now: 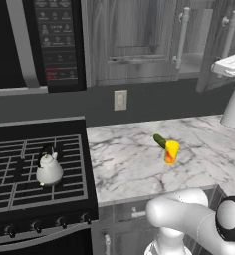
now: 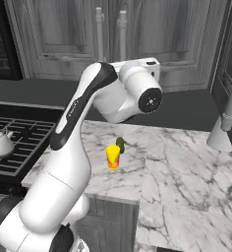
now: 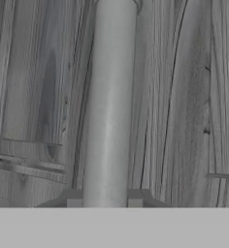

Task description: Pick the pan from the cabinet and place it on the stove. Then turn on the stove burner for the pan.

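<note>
Claw (image 3: 104, 203) closed on the pale bar handle (image 3: 109, 106) of the cabinet (image 1: 134, 40), one dark fingertip (image 3: 73, 202) on each side of the bar, near its lower end. Grey wood grain of the door directly behind the bar.

Step in hand, as judged: opening the door to reach the pan. Pan presumably inside the cabinet, up and to the right of the stove (image 1: 20, 164); hidden, so exact shelf and pose impossible to tell. In the left base view, gripped door seemingly swung a little out from its neighbour; in the right base view, hard to confirm.

For a clean pull:
- Hold the bar centred between the fingertips, squeezing firmly enough to prevent sliding along its length.
- Draw along the arc of the hinge rather than straight back, letting the wrist turn with the door; a straight pull risks prying the claw off the bar.
- Swing wide enough to leave free passage for a broad skillet with a long handle.
- Release only with the door at rest, then back away before reaching in.

To the right of the stove, marble tabletop (image 1: 129, 159) with a small yellow cup (image 1: 171, 152). On the stove's grate, a white kettle (image 1: 49, 169): choose a burner away from it for the pan.
</note>
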Controlling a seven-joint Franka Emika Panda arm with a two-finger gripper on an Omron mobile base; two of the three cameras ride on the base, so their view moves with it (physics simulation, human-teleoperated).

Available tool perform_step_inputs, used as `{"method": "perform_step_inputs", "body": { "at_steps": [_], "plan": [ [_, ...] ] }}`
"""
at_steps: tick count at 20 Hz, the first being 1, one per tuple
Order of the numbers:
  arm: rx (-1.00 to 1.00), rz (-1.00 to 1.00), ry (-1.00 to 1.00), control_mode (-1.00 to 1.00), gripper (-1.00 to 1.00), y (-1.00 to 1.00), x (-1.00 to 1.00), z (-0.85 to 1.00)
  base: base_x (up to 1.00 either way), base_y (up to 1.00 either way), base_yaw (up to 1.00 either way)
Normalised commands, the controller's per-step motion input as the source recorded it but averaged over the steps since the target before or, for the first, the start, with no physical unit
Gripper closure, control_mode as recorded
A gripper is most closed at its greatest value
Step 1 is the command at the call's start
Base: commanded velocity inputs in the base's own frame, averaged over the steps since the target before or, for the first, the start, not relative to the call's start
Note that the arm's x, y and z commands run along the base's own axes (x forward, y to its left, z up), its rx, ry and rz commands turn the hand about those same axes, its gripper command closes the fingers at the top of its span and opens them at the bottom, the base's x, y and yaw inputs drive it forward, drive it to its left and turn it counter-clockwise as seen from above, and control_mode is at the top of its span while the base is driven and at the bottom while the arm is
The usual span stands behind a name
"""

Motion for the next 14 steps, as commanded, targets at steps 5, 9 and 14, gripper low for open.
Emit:
{"method": "perform_step_inputs", "body": {
  "at_steps": [5, 9, 14],
  "plan": [
    [0.00, 0.00, 0.00, -1.00, 1.00, -0.57, -0.69, 0.53, 0.00, 0.00, 0.00],
    [0.00, 0.00, 0.00, -1.00, 1.00, -0.54, -0.68, 0.39, 0.00, 0.00, 0.00],
    [0.00, 0.00, 0.04, -1.00, 1.00, -0.42, -0.58, 0.25, 0.00, 0.00, 0.00]
  ]
}}
